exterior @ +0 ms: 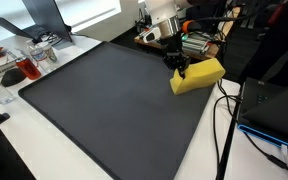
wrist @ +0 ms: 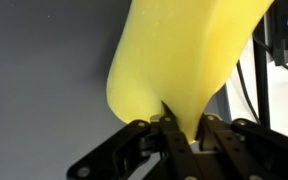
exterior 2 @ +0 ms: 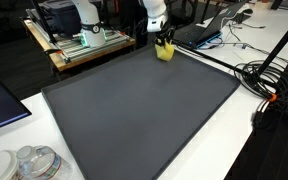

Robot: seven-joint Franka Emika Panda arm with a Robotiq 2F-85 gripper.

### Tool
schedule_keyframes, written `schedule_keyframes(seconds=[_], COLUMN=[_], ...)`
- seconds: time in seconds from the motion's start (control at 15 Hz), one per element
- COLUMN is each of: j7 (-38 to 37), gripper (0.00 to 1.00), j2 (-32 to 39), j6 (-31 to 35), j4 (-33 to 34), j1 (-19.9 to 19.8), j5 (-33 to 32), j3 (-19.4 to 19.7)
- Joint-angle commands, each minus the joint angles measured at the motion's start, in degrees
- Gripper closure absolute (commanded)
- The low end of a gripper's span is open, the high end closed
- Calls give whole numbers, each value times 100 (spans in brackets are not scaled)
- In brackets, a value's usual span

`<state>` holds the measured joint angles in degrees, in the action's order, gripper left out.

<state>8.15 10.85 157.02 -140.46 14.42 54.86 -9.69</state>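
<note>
A yellow sponge (exterior: 199, 77) lies on the dark grey mat (exterior: 104, 110) near its far edge. It also shows in an exterior view (exterior 2: 165, 50) and fills the wrist view (wrist: 184, 55). My gripper (exterior: 180, 64) is down over one end of the sponge, and its fingers (wrist: 184, 125) are closed on the sponge's narrow end, pinching it. The gripper is also seen from another angle in an exterior view (exterior 2: 164, 40).
A white table (exterior: 219, 150) surrounds the mat. Black cables (exterior: 224, 120) and a dark laptop (exterior: 274, 105) lie beside the mat. A clear container (exterior: 39, 55) and a red item (exterior: 14, 74) stand at a corner. A cart with equipment (exterior 2: 79, 40) stands behind.
</note>
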Motion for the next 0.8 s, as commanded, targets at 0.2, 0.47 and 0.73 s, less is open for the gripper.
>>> schedule_keyframes(seconds=[0.2, 0.47, 0.73], j7=[-2367, -3470, -4574], gripper=[99, 97, 97], j2=[-911, -1252, -1566], j6=[-121, -435, -1845], j4=[-387, -485, 268], j1=[614, 1304, 403], j5=[-2748, -4685, -6573], j3=[335, 1175, 418])
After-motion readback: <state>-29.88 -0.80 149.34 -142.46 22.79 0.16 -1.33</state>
